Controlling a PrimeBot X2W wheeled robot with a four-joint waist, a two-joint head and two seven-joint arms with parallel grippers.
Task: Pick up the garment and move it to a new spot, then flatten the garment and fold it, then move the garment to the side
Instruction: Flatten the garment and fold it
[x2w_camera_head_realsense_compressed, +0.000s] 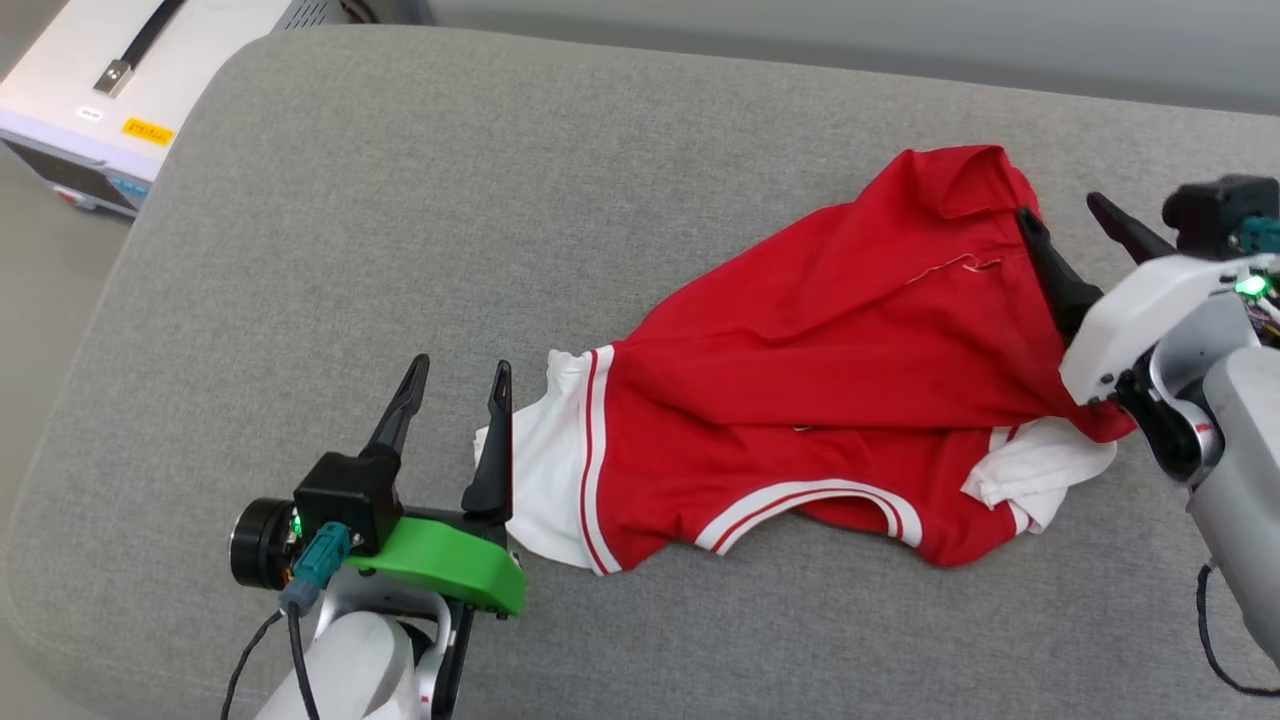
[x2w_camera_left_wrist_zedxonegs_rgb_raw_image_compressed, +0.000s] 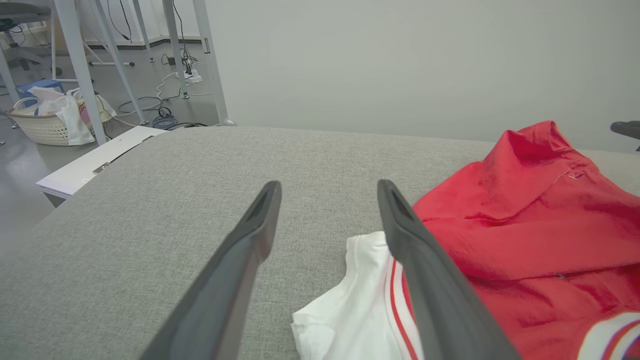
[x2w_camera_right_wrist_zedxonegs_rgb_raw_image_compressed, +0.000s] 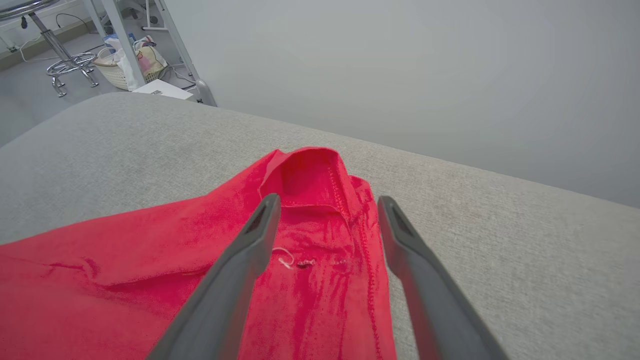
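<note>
Directly beside left end effector (x2w_camera_head_realsense_compressed: 461, 364), garment (x2w_camera_head_realsense_compressed: 800, 400)

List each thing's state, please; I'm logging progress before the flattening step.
garment: unfolded, rumpled, lying on the grey cushion.
left pincer: open, empty, at the white sleeve.
right pincer: open, empty, over the garment's far red end.

L pincer (x2w_camera_head_realsense_compressed: 461, 364): blk fingers (x2w_camera_head_realsense_compressed: 492, 440), green bracket (x2w_camera_head_realsense_compressed: 450, 565), teal plug (x2w_camera_head_realsense_compressed: 325, 555). R pincer (x2w_camera_head_realsense_compressed: 1057, 205): white shell (x2w_camera_head_realsense_compressed: 1150, 300), green LED (x2w_camera_head_realsense_compressed: 1250, 287).
</note>
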